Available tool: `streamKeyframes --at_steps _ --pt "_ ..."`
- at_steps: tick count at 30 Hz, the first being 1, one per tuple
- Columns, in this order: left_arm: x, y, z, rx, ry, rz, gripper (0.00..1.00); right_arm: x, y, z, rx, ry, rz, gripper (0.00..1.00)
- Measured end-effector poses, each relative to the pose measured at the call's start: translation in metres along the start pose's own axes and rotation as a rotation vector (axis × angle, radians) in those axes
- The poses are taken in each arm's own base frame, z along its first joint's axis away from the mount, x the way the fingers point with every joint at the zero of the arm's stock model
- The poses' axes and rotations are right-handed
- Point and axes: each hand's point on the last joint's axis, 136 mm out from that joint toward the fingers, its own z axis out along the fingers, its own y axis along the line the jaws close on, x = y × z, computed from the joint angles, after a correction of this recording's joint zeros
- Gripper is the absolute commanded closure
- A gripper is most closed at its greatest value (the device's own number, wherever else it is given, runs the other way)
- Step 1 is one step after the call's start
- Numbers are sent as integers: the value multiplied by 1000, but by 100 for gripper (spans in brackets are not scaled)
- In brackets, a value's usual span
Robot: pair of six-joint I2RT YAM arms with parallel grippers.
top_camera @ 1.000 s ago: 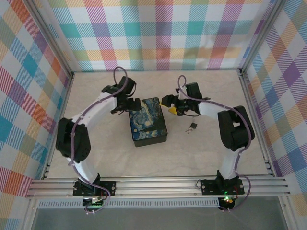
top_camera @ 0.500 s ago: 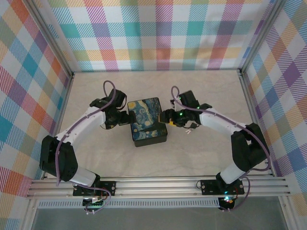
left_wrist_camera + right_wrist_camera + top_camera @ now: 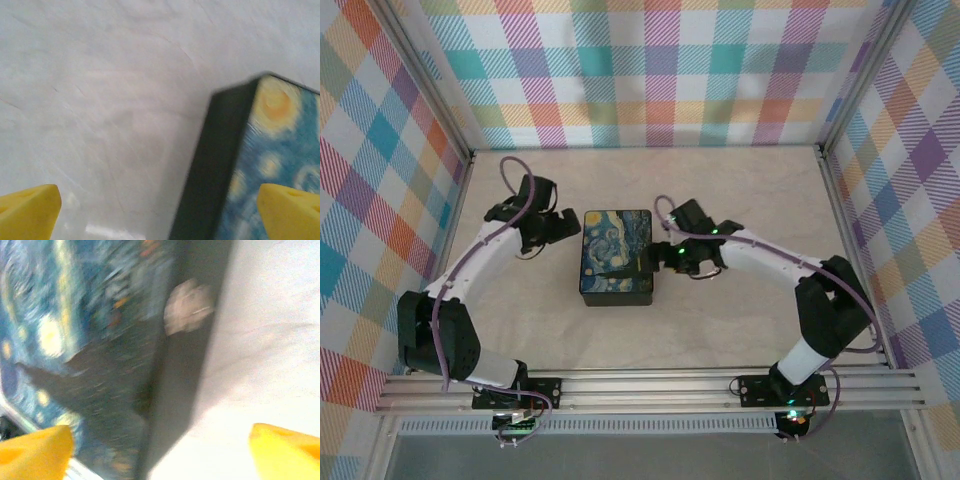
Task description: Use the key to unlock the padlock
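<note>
Item 1, container: 1 dark rectangular box with a blue-and-yellow starry-night painted lid (image 3: 617,257), at the middle of the pale marbled table (image 3: 620,335). The lid is shut, so its contents cannot be told. The right wrist view shows 1 pale rounded clasp (image 3: 189,307) on the box's dark right side wall.

Item 2, arms: 2, each white and black.

- The left gripper (image 3: 568,228) sits just beside the box's far-left corner. In its wrist view the left gripper (image 3: 159,212) has its jaws wide apart and clamps nothing. 1 of its yellow fingertips (image 3: 27,210) is over bare table and the other is over the painted lid.
- The right gripper (image 3: 661,257) sits at the box's right side. In its wrist view the right gripper (image 3: 160,452) also has its jaws wide apart and grips nothing. They straddle the lid's right edge, with 1 yellow fingertip (image 3: 35,452) over the lid and the other over the table. Whether either gripper touches the box cannot be told.

Item 3, task pieces: 1 tiny dark padlock and 1 tiny silvery key. The place of each cannot be told, since the right arm covers the table just right of the box.

Item 4, surround: plaid walls in many colours (image 3: 650,70) stand on 3 sides, and aluminium rails (image 3: 650,385) run along the near edge.

Count: 1 box, 1 clasp, 2 grippers, 4 yellow fingertips.
</note>
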Motion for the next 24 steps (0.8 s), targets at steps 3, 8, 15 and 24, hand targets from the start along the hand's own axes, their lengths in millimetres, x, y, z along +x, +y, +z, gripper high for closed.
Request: streamKeyframes --at_steps 3,8,15,24 --pt "6 29 5 -31 -117 3 0 -33 -46 -41 72 -165 37 0" --pt "11 45 17 -35 -286 160 0 -63 -134 -108 271 -527 77 0" --pt "25 61 44 -50 -430 290 0 -54 -208 -93 466 -594 54 0" --pt "1 53 72 -25 -556 312 2 -58 -237 -108 536 -799 -69 0"
